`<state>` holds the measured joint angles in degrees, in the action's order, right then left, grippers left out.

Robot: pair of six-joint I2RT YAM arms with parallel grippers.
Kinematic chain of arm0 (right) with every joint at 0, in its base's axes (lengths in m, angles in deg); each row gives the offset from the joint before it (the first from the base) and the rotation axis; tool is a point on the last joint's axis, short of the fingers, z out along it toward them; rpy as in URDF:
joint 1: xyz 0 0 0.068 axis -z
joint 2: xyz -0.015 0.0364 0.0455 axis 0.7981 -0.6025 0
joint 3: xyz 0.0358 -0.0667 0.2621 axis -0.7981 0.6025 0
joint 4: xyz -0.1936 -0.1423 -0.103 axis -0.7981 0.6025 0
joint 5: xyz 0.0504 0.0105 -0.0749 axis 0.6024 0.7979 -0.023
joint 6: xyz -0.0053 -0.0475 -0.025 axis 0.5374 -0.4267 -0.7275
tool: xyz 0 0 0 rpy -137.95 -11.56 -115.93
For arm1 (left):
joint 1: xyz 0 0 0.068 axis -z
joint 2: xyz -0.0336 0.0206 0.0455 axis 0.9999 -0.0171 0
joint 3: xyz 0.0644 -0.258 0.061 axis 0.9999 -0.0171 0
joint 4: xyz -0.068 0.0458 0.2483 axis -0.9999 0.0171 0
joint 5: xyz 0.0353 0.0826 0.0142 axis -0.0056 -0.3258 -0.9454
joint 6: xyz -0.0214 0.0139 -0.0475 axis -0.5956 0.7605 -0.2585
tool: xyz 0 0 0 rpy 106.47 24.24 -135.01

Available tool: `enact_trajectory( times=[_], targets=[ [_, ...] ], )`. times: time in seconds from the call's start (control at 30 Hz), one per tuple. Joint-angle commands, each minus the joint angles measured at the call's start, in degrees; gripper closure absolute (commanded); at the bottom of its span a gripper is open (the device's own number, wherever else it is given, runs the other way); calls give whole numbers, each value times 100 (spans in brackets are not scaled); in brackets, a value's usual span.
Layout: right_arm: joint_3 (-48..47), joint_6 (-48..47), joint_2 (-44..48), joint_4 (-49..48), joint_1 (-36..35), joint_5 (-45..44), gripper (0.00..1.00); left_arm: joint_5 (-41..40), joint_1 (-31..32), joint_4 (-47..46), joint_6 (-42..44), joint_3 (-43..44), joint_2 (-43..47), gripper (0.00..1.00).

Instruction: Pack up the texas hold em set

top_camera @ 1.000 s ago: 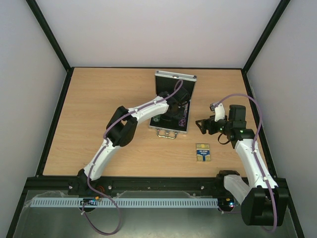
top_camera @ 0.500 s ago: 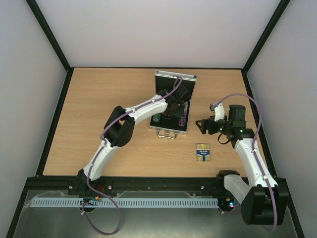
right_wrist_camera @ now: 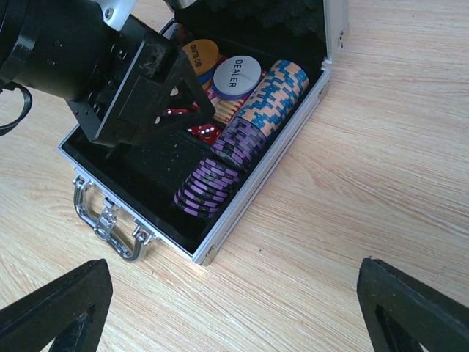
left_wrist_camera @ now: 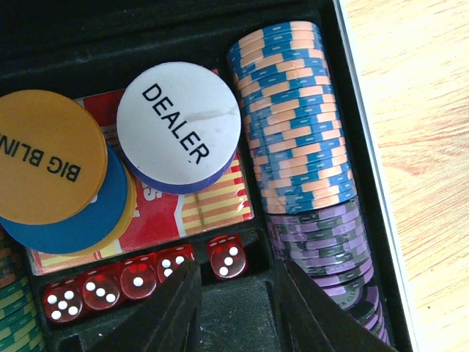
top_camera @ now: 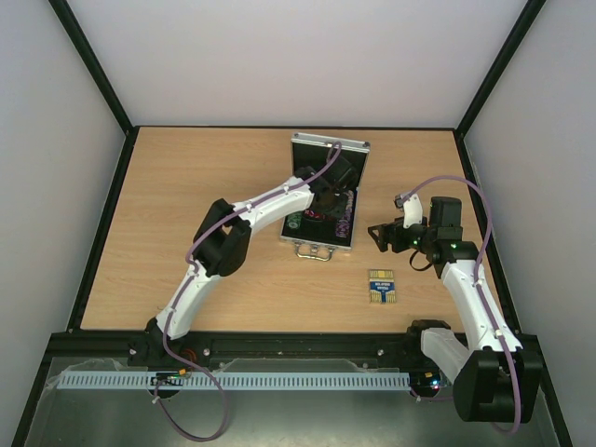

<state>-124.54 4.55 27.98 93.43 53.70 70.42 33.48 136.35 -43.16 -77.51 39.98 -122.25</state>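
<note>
The silver aluminium case (top_camera: 331, 144) lies open mid-table, its metal handle (right_wrist_camera: 110, 224) toward me. Inside are rows of blue-orange chips (left_wrist_camera: 293, 110) and purple chips (left_wrist_camera: 322, 242), a white DEALER chip (left_wrist_camera: 179, 125), a BIG BLIND chip (left_wrist_camera: 44, 158), a red card pack (left_wrist_camera: 205, 209) and several tiny red dice (left_wrist_camera: 227, 257). My left gripper (left_wrist_camera: 236, 279) is open and empty, low in the case over a bare black slot just short of the dice. My right gripper (right_wrist_camera: 234, 293) is open and empty above the table, right of the case. The blue-and-yellow card deck box (top_camera: 381, 286) lies on the table.
The case's lid (right_wrist_camera: 333, 22) stands upright at the far side. The left arm (top_camera: 251, 219) reaches across the table into the case. Black frame rails (top_camera: 112, 214) border the wooden table.
My left gripper has shifted a little farther into the case toward the lid. The right arm and the card deck box have not moved.
</note>
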Motion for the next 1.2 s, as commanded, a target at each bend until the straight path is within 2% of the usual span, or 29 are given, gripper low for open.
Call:
enact_trajectory(
  times=[0.0,0.07,0.23,0.3,0.67,1.17],
  targets=[
    [57,-28,-15,29,21,14,7,-84,21,17,76,23,-73,72],
    [56,-30,-19,24,21,13,7,-59,21,-24,105,10,-99,75],
    [60,-31,-7,28,21,5,7,88,11,-126,145,-4,-157,95],
    [56,-31,-11,29,21,-4,7,138,9,-161,155,-4,-178,98],
    [56,-36,-14,31,21,0,7,356,-49,-214,114,-8,-319,98],
    [56,-31,-50,37,21,14,7,200,-102,-114,144,-13,-518,98]
  ],
)
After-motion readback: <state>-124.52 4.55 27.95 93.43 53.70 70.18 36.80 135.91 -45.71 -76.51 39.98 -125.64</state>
